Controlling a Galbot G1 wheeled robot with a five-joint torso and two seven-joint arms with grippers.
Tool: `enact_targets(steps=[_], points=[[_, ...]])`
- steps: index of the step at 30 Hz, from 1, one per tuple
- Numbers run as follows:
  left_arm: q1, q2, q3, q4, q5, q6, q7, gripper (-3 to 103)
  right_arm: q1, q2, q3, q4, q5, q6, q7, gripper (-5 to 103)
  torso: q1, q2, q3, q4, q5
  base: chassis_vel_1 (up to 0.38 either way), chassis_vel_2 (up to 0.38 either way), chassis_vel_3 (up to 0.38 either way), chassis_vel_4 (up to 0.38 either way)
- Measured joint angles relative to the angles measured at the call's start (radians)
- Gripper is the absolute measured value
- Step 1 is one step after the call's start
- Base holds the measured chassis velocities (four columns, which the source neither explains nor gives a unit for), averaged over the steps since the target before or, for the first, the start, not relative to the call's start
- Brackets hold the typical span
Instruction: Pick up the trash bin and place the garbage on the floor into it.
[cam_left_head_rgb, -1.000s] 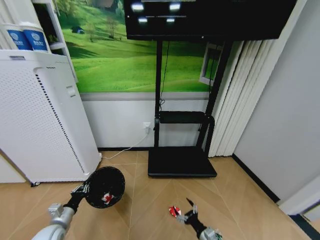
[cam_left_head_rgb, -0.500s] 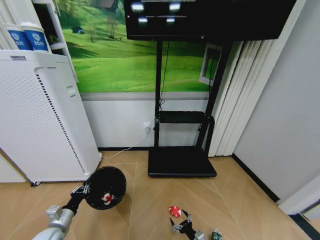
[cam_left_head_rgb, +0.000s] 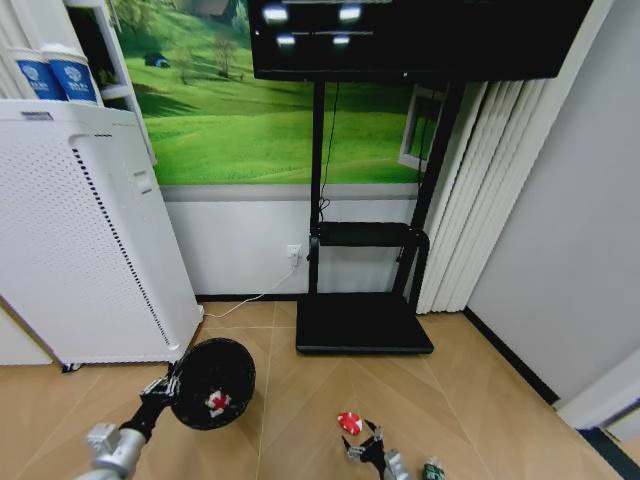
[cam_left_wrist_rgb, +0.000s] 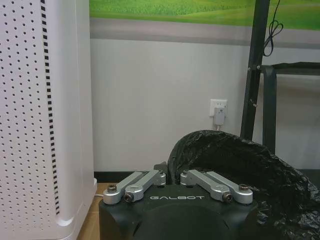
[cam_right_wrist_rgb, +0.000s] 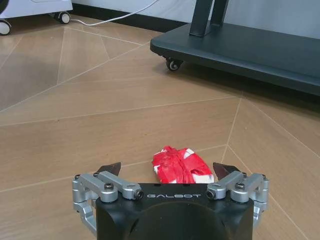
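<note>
The black trash bin (cam_left_head_rgb: 212, 383) with its liner bag (cam_left_wrist_rgb: 240, 165) hangs tilted over the floor at lower left, mouth toward me. My left gripper (cam_left_head_rgb: 165, 388) (cam_left_wrist_rgb: 170, 175) is shut on its rim. One red-and-white wrapper (cam_left_head_rgb: 216, 403) lies inside the bin. Another red-and-white garbage ball (cam_left_head_rgb: 349, 422) (cam_right_wrist_rgb: 180, 165) lies on the wooden floor. My right gripper (cam_left_head_rgb: 365, 448) (cam_right_wrist_rgb: 167, 168) stands open just behind it, one finger on each side, not touching. A small green piece (cam_left_head_rgb: 432, 468) lies on the floor to the right.
A tall white perforated appliance (cam_left_head_rgb: 80, 240) stands at the left. The black screen stand's wheeled base (cam_left_head_rgb: 364, 325) (cam_right_wrist_rgb: 240, 47) sits ahead by the wall, with a white cable (cam_left_head_rgb: 250, 298) beside it. Curtains (cam_left_head_rgb: 470, 200) hang at the right.
My right gripper has drawn back toward me and a little left, ending behind the red-and-white ball. The left arm has carried the bin slightly nearer to me.
</note>
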Motion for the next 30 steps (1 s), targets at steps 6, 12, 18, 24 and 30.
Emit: enact_targets(steps=[6,12,18,24,30], points=[[0.024,0.019,-0.029,-0.009,0.036,-0.01,-0.01,7,0.06,0.01,-0.013,-0.069,-0.016,0.0,0.002,100,0.0,0.0,0.0,0.0,0.0,0.0,0.0,0.0,0.0],[0.067,0.012,-0.075,-0.032,0.063,-0.003,-0.028,7,0.101,0.025,-0.016,-0.124,-0.04,-0.007,0.002,90,0.0,0.0,0.0,0.0002,0.0,0.0,0.0,0.0,0.0],[0.094,-0.008,-0.107,-0.046,0.058,-0.002,-0.028,7,0.101,0.028,-0.018,-0.135,-0.055,-0.013,-0.003,68,0.0,0.0,0.0,0.0,0.0001,0.0,0.0,0.0,0.0],[0.098,-0.021,-0.111,-0.048,0.055,-0.007,-0.025,7,0.089,0.027,-0.011,-0.126,-0.061,-0.008,-0.01,47,0.0,0.0,0.0,0.0001,-0.0002,0.0,0.0,0.0,0.0],[0.084,-0.019,-0.099,-0.039,0.055,-0.008,-0.025,7,0.068,0.02,0.005,-0.108,-0.051,-0.005,-0.015,26,0.0,0.0,0.0,0.0002,-0.0001,0.0,0.0,0.0,0.0]])
